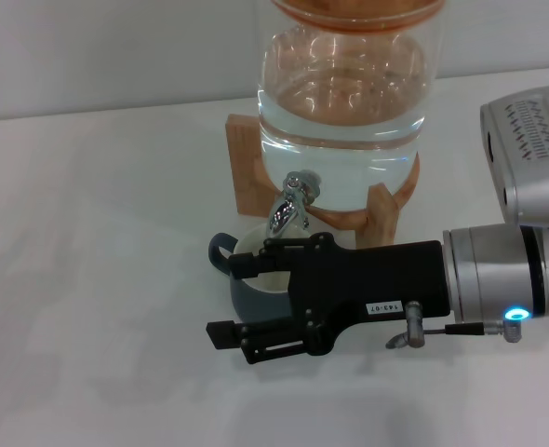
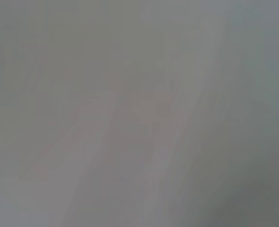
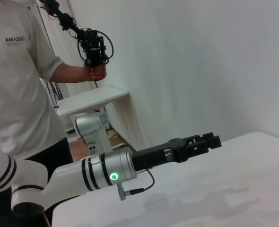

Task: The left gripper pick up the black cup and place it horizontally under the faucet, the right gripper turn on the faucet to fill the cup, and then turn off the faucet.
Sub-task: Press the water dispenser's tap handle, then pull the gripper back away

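Note:
The black cup (image 1: 248, 289) stands upright on the white table under the chrome faucet (image 1: 291, 203) of the glass water jar (image 1: 344, 102), its loop handle toward the left. My right gripper (image 1: 237, 298) reaches in from the right, low in front of the jar and partly covering the cup. It is open and empty, with one finger (image 1: 256, 261) over the cup's rim just below the spout. My left gripper (image 3: 210, 141) shows only in the right wrist view, held out over the table away from the jar, with nothing in it. The left wrist view shows only a blank grey surface.
The jar sits on a wooden stand (image 1: 247, 168) at the back of the white table (image 1: 88, 279). A silver-grey segment of my right arm (image 1: 530, 154) is at the right. A person in a white shirt (image 3: 16, 71) stands beyond the table, holding a black device.

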You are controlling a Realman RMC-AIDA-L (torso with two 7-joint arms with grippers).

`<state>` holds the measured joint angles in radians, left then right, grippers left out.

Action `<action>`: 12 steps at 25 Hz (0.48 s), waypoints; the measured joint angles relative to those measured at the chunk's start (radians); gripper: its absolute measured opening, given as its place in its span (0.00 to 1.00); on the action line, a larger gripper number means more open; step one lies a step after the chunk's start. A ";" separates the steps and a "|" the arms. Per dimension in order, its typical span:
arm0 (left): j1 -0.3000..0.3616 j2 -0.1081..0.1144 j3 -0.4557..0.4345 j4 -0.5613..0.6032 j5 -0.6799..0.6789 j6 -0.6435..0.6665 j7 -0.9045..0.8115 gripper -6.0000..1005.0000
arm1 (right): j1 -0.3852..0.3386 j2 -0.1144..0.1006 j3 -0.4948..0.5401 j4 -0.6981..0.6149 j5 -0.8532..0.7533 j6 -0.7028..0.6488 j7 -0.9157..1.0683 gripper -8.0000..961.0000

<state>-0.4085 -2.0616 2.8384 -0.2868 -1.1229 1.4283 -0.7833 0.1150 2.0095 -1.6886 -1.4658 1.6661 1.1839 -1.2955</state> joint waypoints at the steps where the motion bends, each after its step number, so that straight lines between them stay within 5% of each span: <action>1: 0.000 -0.001 0.000 0.000 0.000 -0.001 0.002 0.53 | 0.000 0.000 0.000 0.000 0.000 -0.002 0.000 0.85; 12: 0.005 -0.004 0.001 0.005 0.000 0.002 0.005 0.53 | -0.001 0.000 -0.037 -0.004 0.000 -0.062 0.002 0.85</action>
<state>-0.4036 -2.0658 2.8394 -0.2819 -1.1228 1.4299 -0.7781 0.1141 2.0095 -1.7258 -1.4694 1.6663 1.1220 -1.2932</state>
